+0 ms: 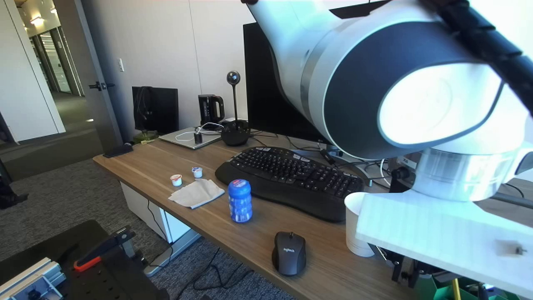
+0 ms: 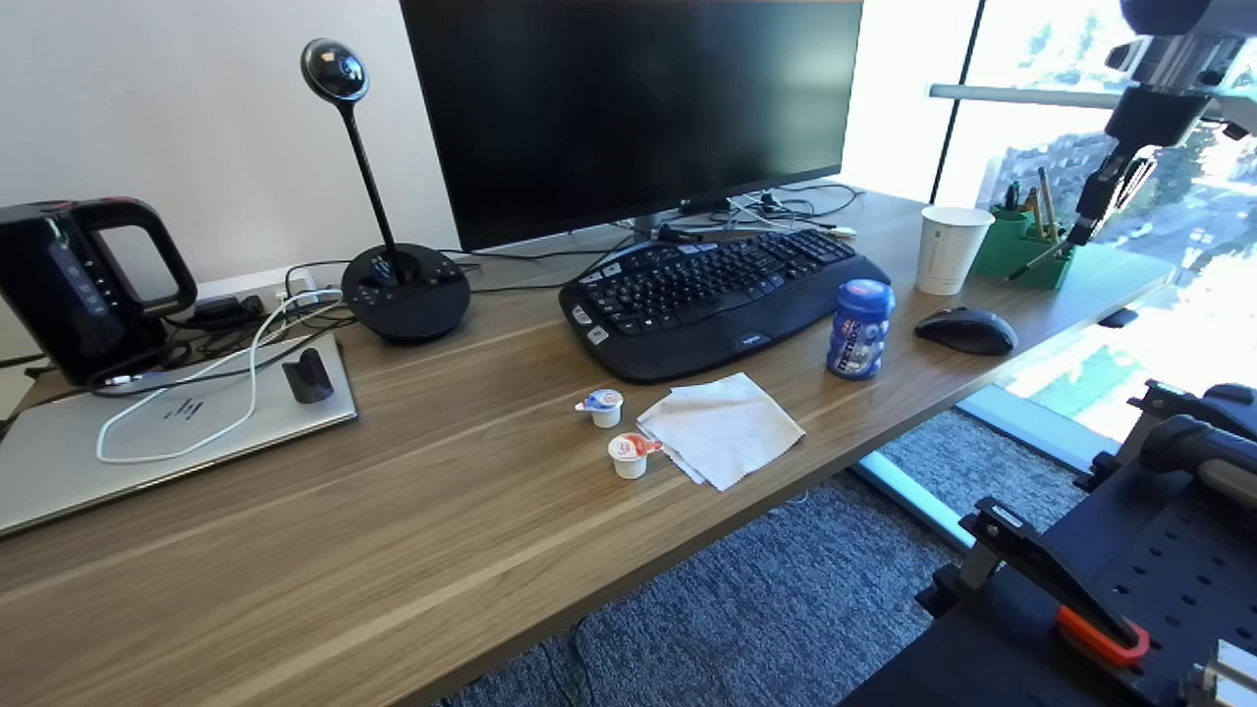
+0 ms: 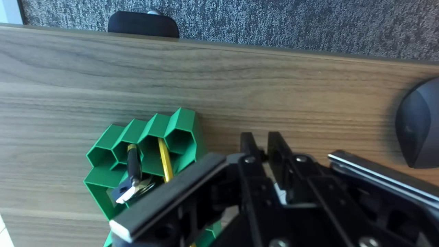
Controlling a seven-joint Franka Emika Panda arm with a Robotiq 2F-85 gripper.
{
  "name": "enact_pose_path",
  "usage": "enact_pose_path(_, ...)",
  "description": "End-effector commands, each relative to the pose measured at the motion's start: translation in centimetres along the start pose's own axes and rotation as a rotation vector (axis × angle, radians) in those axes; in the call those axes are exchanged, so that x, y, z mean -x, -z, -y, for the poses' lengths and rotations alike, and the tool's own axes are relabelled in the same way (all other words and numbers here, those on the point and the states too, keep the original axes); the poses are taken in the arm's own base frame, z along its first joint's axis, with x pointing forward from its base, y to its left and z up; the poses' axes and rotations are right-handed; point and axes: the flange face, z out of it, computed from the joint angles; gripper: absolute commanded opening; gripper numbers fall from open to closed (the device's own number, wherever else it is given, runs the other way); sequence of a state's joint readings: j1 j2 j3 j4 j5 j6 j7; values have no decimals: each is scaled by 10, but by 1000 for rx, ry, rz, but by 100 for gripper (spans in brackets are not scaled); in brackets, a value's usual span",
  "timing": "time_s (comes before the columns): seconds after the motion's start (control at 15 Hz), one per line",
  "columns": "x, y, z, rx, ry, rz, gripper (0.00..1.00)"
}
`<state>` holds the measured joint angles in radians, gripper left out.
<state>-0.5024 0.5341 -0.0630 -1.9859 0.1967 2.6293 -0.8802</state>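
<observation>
At lower centre in the wrist view, the gripper (image 3: 261, 137) is seen with its fingers nearly together; a green holder (image 3: 181, 120) is shown to the left and a mouse (image 3: 419, 128) at the right edge. Between the fingertips a slim dark stick (image 2: 1038, 262) is pinched, seen slanting at the upper right of an exterior view.

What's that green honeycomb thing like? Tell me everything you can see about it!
The green holder looks like plastic: joined six-sided cells, side by side like a honeycomb, with rims that seem to stand at different heights. It stands upright on the wooden desk, near the white cup. A yellow stick and a dark pen poke out of its cells. In the wrist view the hand covers part, so I can't tell whether they touch.
</observation>
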Motion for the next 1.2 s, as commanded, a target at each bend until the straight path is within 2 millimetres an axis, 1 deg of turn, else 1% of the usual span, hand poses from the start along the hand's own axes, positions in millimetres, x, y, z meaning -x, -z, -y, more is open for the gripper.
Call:
enact_pose_path(0.0,0,0,-5,11,10,-11,48)
enact_pose_path(0.47,0,2,-5,11,-4,-6,98)
enact_pose_path(0.53,0,4,-5,9,-17,2,100)
enact_pose_path(0.73,2,14,-11,35,-87,17,100)
enact_pose_path(1.13,11,43,-27,86,-251,90,100)
